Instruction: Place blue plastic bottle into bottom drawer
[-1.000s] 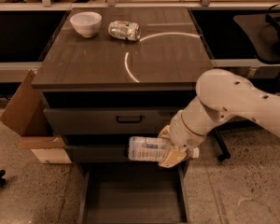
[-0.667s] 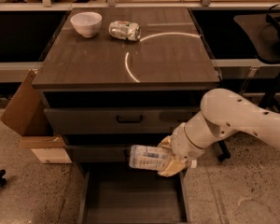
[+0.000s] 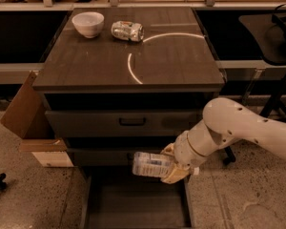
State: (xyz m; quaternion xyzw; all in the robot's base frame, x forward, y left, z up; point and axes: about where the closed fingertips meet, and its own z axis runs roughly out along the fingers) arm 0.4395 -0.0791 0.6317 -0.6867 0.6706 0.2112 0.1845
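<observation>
The gripper point(image 3: 170, 163) hangs in front of the drawer stack, just above the pulled-out bottom drawer point(image 3: 133, 211). Its tan fingers point(image 3: 175, 175) are clenched on one end of the blue plastic bottle point(image 3: 150, 164), one finger over it and one under. The bottle lies level and juts out to the picture-left of the fingers, touching nothing else.

Straight below the fingers the drawer's flat floor lies open. Its right-hand rail runs almost beneath them, while the bottle's free end hangs over the middle of the tray. Close behind the fingers stands a shut drawer front, and higher up is the drawer with a black handle point(image 3: 132, 122). Far above and behind, on the bench point(image 3: 171, 61), a white bowl point(image 3: 88, 23) and a crushed can point(image 3: 127, 31) rest well apart from the fingers. A cardboard box point(image 3: 26, 111) leans far off to their left.

Against the earlier frame, the fingers and bottle sit a little lower, nearer the drawer floor; bowl and can lie as before.
</observation>
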